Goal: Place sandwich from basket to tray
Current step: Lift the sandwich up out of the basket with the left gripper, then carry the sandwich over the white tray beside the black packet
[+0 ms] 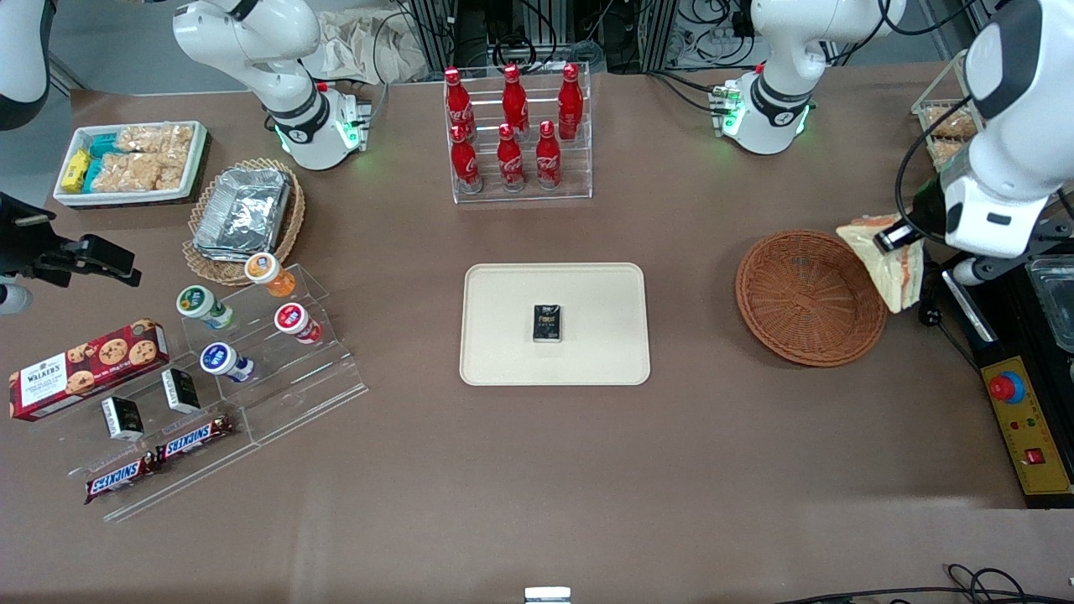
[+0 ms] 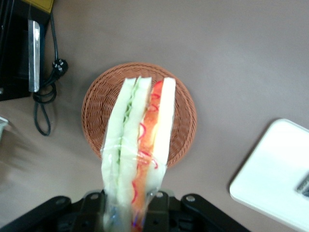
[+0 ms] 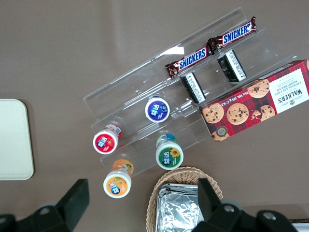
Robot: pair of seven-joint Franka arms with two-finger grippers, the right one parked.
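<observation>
My left gripper (image 1: pixel 899 237) is shut on the sandwich (image 1: pixel 888 262), a plastic-wrapped wedge with pale bread, green and orange-red filling. It hangs in the air beside the reddish-brown wicker basket (image 1: pixel 810 296), toward the working arm's end of the table. In the left wrist view the sandwich (image 2: pixel 139 140) stands out from between my fingers (image 2: pixel 161 212), with the empty basket (image 2: pixel 186 113) on the table below it. The cream tray (image 1: pixel 512 335) lies mid-table with a small dark packet (image 1: pixel 548 324) on it; its corner (image 2: pixel 270 179) shows in the wrist view.
An acrylic rack of red cola bottles (image 1: pixel 516 126) stands farther from the front camera than the tray. A black control box with a red stop button (image 1: pixel 1007 387) and cables sits at the working arm's end. Snack stands, a foil-container basket (image 1: pixel 243 214) and a white bin (image 1: pixel 130 159) lie toward the parked arm's end.
</observation>
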